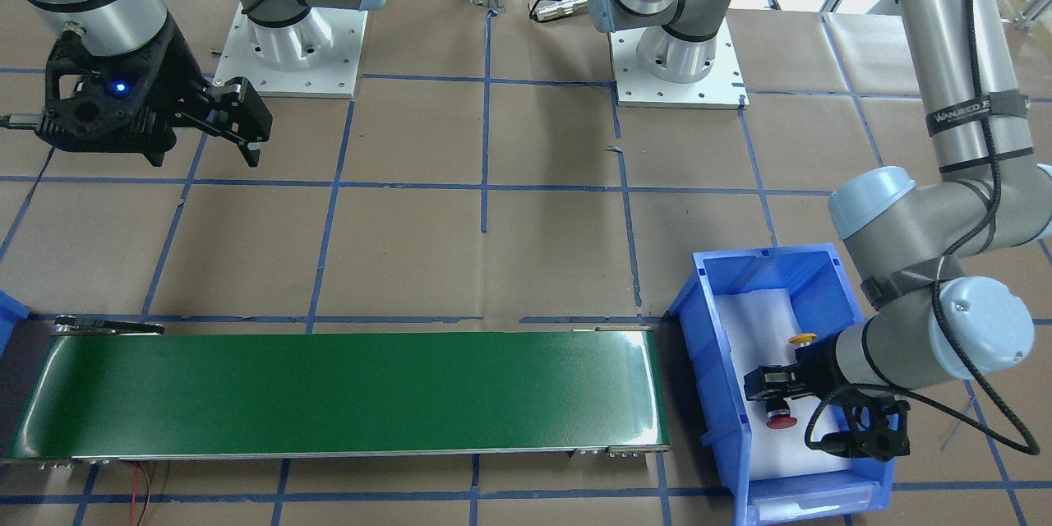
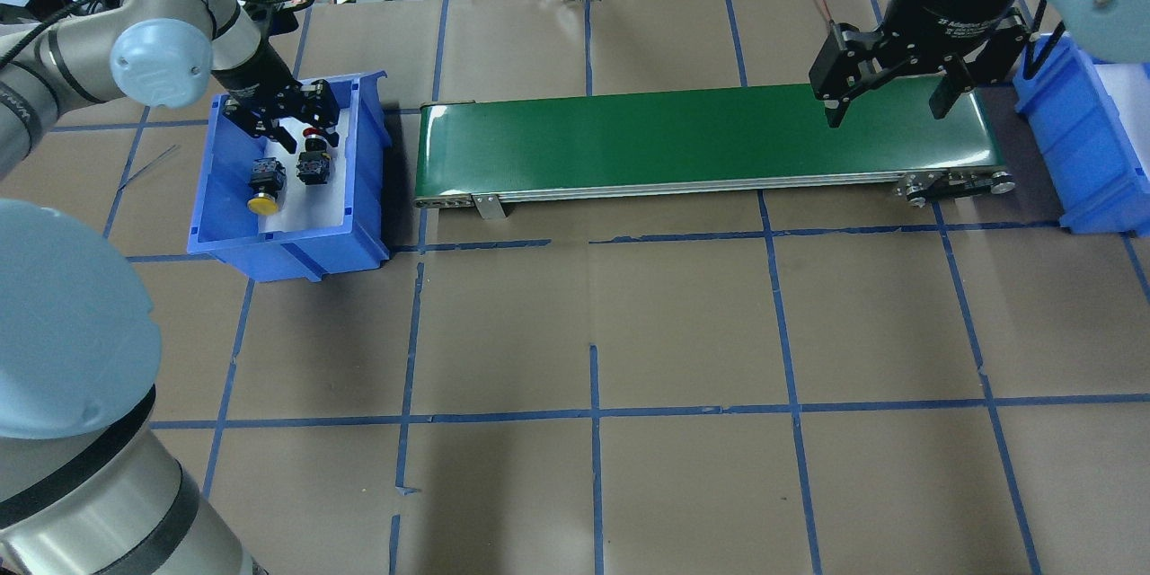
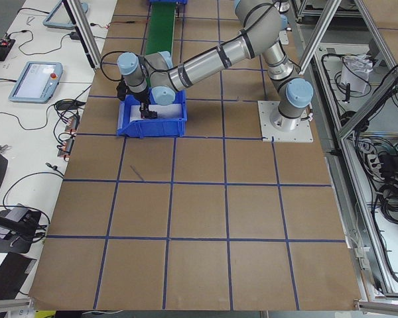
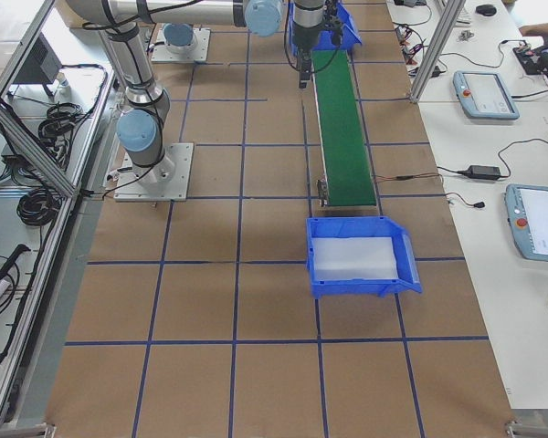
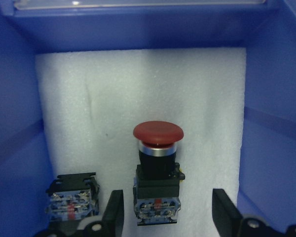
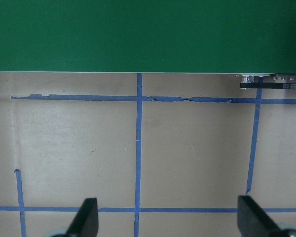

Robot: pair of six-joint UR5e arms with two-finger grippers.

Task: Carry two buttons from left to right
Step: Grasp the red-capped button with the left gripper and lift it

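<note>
Left gripper (image 5: 168, 213) sits spread wide on both sides of the red button (image 5: 158, 148) in the blue bin (image 5: 266, 123) — right gripper (image 2: 887, 112) hangs released, holding nothing.

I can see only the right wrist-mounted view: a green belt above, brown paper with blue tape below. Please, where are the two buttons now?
Observer: Both lie in the blue bin at the other end of the conveyor. The red button is beside the yellow button.
Operator: Does the left arm hold one of them?
Observer: No. The left end effector is open, with one finger on each side of the red button and apart from it.
Operator: Is the receiving bin ready?
Observer: The second blue bin, at your end of the conveyor, shows only white foam inside.
</note>
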